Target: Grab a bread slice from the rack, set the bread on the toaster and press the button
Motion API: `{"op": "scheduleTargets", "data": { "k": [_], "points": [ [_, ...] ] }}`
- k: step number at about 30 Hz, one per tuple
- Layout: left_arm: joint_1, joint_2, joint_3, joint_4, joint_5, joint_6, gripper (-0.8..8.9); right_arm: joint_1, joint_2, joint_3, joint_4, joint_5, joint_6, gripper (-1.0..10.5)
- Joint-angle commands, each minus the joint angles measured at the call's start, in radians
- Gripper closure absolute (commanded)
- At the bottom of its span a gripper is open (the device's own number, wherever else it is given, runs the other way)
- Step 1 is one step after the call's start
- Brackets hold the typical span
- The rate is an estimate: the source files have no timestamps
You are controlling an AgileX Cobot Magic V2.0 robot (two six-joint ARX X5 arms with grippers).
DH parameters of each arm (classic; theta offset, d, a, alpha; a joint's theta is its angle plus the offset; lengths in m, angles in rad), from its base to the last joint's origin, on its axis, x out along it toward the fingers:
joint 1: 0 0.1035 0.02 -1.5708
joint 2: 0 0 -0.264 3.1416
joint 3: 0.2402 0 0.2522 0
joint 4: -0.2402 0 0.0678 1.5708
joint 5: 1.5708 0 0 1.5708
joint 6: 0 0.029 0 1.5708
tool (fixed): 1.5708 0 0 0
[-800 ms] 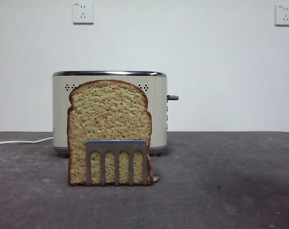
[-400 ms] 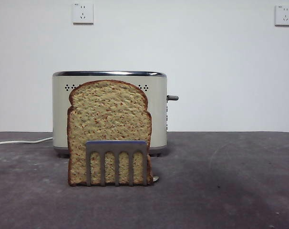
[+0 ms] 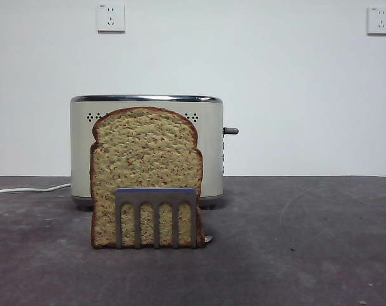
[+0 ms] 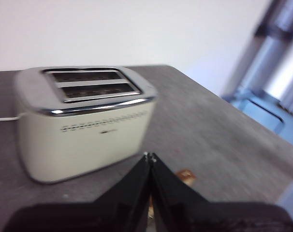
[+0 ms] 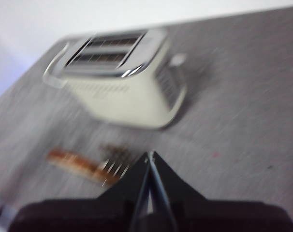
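Your slice of bread [image 3: 145,175] stands upright in the rack [image 3: 156,217], right in front of the toaster [image 3: 209,153], and nothing is gripping it yet: both the left gripper [image 4: 150,155] and the right gripper [image 5: 150,153] hang above the table with their jaws pressed together and empty. You need those jaws apart before you come down, or you shove the slice over instead of taking it. The slice towers over the low rack, so a sideways nudge probably tips it onto the toaster's face or drags the light rack along the table [image 3: 307,242]. The right wrist view is badly blurred, so judging your line onto the crust from it is risky. The slots look clear from above, and the button [image 3: 230,131] sticks out free on the narrow side. A white cord [image 3: 27,189] trails off on the far side of the toaster, clear of your path, and two wall sockets [image 3: 111,17] sit high behind.
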Motion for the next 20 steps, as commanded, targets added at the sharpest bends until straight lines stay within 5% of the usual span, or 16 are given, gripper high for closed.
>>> {"op": "scheduleTargets", "data": {
  "k": [1, 6, 16, 18, 20],
  "points": [
    [-0.011, 0.043, 0.071, -0.093, 0.052, 0.158, 8.22, 0.002, 0.059, 0.087, -0.126, -0.058, -0.165, 9.6],
    [-0.05, 0.089, 0.158, -0.276, 0.086, 0.273, 8.22, 0.016, 0.125, 0.183, -0.3, -0.111, -0.284, 9.6],
    [-0.1, 0.091, 0.172, -0.38, 0.079, 0.367, 8.11, 0.057, 0.127, 0.188, -0.307, -0.109, -0.283, 9.6],
    [-0.107, 0.093, 0.173, -0.369, 0.078, 0.367, 7.33, 0.06, 0.127, 0.188, -0.307, -0.109, -0.283, 9.6],
    [-0.119, 0.101, 0.174, -0.348, 0.074, 0.367, 5.09, 0.062, 0.127, 0.188, -0.308, -0.109, -0.283, 9.6]
  ]
}}
